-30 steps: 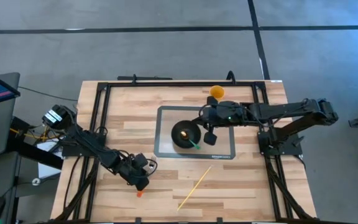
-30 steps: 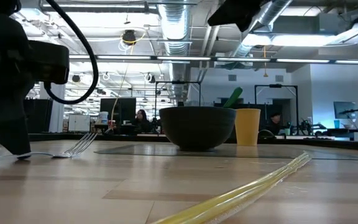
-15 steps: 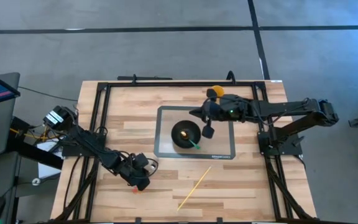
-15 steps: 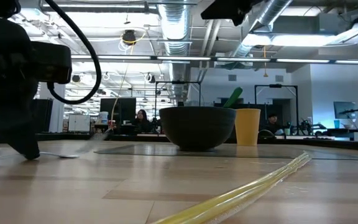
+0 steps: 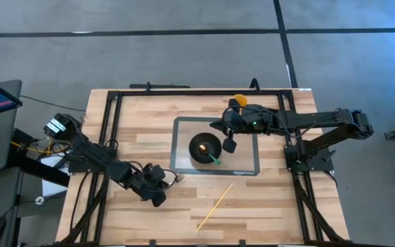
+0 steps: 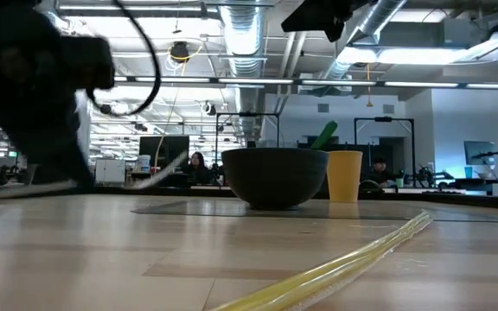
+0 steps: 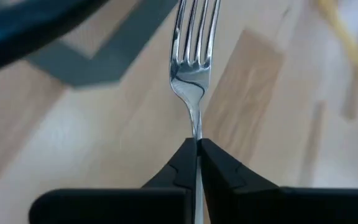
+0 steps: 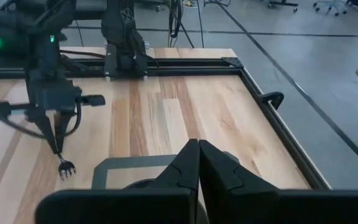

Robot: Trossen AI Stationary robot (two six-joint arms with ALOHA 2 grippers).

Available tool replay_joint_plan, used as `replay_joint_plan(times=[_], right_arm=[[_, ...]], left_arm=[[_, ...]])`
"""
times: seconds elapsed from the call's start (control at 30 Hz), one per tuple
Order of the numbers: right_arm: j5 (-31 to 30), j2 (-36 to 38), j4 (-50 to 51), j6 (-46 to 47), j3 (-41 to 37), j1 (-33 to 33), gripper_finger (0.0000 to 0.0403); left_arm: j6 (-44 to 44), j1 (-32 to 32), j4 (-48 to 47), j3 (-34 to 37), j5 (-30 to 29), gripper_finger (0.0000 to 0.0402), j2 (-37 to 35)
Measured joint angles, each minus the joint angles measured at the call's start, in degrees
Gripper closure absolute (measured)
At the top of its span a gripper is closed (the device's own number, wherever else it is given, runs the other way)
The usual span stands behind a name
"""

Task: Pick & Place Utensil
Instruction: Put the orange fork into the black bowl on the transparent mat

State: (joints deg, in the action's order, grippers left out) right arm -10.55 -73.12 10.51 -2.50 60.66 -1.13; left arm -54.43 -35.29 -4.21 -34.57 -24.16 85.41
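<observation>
Left gripper sits at about seven o'clock on the light wooden table, its fingers pinched tight on the handle of a shiny silver metal fork. In the right wrist view the fork hangs tines-down, clear of the wood. Its tines point toward three o'clock, just short of the grey rectangular mat at the table's centre. On that mat rests a dark round bowl with a green-handled utensil leaning out at five o'clock. Right gripper hovers over the mat at the bowl's two o'clock, fingers pressed together with nothing between them. An orange plastic cup stands near twelve o'clock; a long yellow straw lies at six.
</observation>
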Motion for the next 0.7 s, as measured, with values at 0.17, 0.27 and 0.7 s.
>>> replay_joint_plan(times=[0.17, 0.27, 0.7], right_arm=[[0.0, 0.0, 1.4, 1.1, 0.0, 0.0, 0.0402], [0.0, 0.0, 2.3, 2.0, 0.0, 0.0, 0.0402], [-0.1, 0.0, 5.0, -1.6, 0.0, -0.3, 0.0401]], left_arm=[[7.4, 4.0, 0.3, 0.0, 0.5, 0.0391, -8.2], [12.7, 7.8, 0.5, -0.1, 2.7, 0.0393, -12.8], [34.6, 26.5, -5.5, -13.4, 20.3, 0.0394, -15.7]])
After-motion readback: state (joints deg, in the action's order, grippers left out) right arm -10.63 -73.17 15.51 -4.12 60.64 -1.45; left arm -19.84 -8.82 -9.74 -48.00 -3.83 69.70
